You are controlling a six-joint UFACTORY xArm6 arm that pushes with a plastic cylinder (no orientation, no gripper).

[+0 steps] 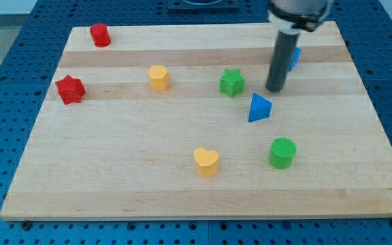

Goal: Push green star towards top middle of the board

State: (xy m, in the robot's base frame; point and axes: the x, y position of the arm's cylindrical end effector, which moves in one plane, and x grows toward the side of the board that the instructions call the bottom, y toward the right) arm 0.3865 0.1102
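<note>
Green star (231,82) sits mid-board, slightly right of centre. My tip (275,89) just to its right, not touching; blue triangle (259,108) below tip. No claw, bare rod. Approach step: nxt get below star, push up-left twd top middle.

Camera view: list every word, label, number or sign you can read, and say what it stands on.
None: no readable text anywhere.
Board: bare wood.
Green star, blue triangle, yellow heart and the other blocks: plain, unmarked.
Rod and my tip: plain dark, no label.
</note>
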